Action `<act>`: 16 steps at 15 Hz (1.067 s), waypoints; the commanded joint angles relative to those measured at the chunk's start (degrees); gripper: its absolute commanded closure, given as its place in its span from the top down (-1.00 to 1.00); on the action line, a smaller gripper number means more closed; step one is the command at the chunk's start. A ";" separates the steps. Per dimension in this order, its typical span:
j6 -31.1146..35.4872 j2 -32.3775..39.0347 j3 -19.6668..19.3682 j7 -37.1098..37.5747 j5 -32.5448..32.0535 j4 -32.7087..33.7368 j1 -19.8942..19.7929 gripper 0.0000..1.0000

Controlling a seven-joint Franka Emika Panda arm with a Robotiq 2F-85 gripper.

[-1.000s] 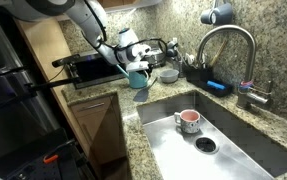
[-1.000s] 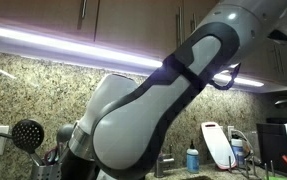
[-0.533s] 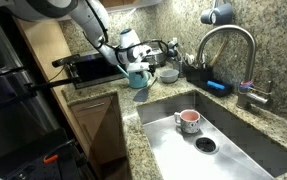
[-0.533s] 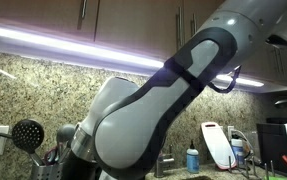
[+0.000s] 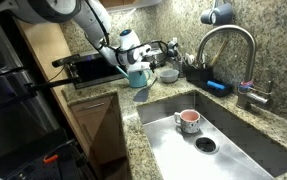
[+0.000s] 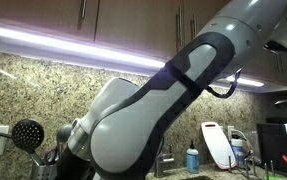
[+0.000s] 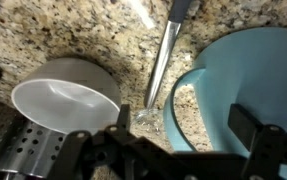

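Observation:
A teal cup [image 5: 138, 78] stands on the granite counter left of the sink. My gripper [image 5: 137, 63] hangs directly above it. In the wrist view the gripper [image 7: 188, 140] is open, and the cup's [image 7: 238, 75] left wall lies between the two dark fingers [image 7: 248, 125], not pinched. A spatula [image 7: 163, 60] lies on the granite just left of the cup. Beyond the spatula sits a grey bowl [image 7: 63, 100] with a white inside; in an exterior view this grey bowl [image 5: 169, 74] is right of the cup.
A pink cup [image 5: 187, 120] stands in the steel sink [image 5: 163, 135] near the drain [image 5: 205, 145]. The faucet [image 5: 226, 45] and a blue sponge [image 5: 216, 87] are behind the basin. A perforated steel holder [image 7: 23, 160] is by the bowl. My arm [image 6: 153, 110] fills an exterior view.
The jaws have spread apart from the teal cup's wall. The cup stays where it was on the counter, and the arm has barely moved.

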 commanded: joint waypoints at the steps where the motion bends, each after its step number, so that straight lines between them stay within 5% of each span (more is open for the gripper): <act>1: 1.03 2.09 1.31 -1.81 -0.03 3.28 -0.63 1.00; 16: -0.23 5.30 0.03 -1.61 -0.13 9.31 -0.04 1.00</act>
